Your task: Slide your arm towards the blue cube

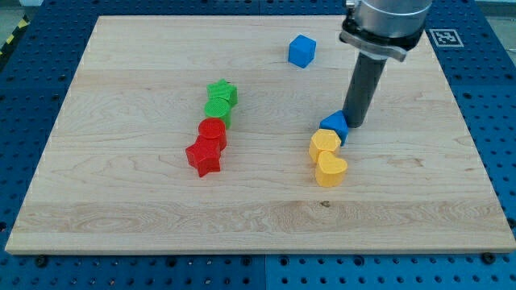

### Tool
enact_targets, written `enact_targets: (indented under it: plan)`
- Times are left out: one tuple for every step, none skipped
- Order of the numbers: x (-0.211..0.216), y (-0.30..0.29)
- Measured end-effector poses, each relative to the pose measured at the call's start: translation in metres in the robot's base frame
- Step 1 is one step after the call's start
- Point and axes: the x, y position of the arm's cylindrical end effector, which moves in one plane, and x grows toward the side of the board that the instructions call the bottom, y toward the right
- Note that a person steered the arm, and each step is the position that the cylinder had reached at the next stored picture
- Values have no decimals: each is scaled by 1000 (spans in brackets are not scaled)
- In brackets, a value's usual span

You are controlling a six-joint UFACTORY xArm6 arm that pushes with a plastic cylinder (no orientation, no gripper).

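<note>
The blue cube (301,51) sits near the view's top, right of centre, on the wooden board (121,201). My tip (353,124) rests on the board well below and to the right of the cube. It stands right beside a second, smaller blue block (334,126), at that block's right side. The dark rod rises from the tip to the arm's grey body at the view's top right.
Just below the small blue block lie a yellow block (325,146) and a yellow heart (330,170). Left of centre sits a column of a green star (222,93), a green block (217,111), a red cylinder (213,132) and a red star (204,157).
</note>
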Motion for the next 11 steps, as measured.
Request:
enact_targets:
  plan:
    - [0, -4]
    - [0, -5]
    - [-6, -5]
    - [-10, -5]
    - [-10, -5]
    - [-16, -2]
    - [-29, 6]
    - [-46, 9]
    - [-46, 9]
    - [-47, 9]
    - [-75, 8]
